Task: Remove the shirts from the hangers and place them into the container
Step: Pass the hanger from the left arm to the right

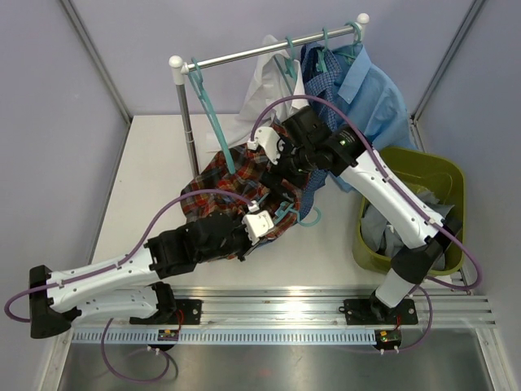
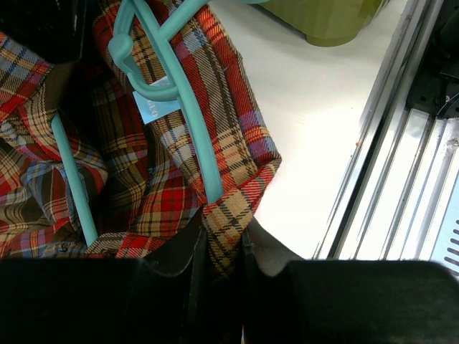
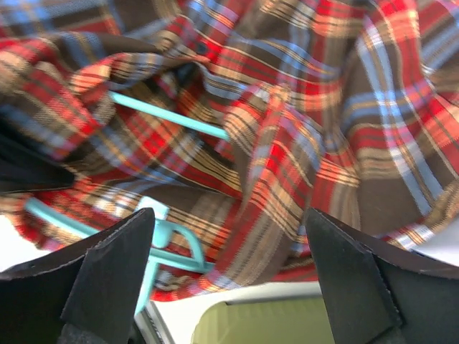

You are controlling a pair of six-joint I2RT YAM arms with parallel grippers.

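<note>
The red-orange plaid shirt [image 1: 224,183] is held up crumpled over the table with a teal hanger [image 2: 197,136] still inside it, its hook [image 1: 286,213] poking out beside my left gripper. My left gripper [image 2: 224,251] is shut on a strip of the plaid shirt's edge. My right gripper [image 3: 229,276] stands open just above the plaid shirt [image 3: 301,136], nothing between its fingers, and a hanger bar [image 3: 168,118] shows among the folds. The olive-green container [image 1: 427,173] stands at the right with a grey shirt [image 1: 381,230] in it.
A silver rail [image 1: 260,53] at the back carries a white shirt [image 1: 269,81], a dark blue check shirt [image 1: 320,77] and a light blue shirt [image 1: 374,94] on teal hangers, plus an empty teal hanger [image 1: 210,106]. A metal track [image 1: 326,309] runs along the near edge.
</note>
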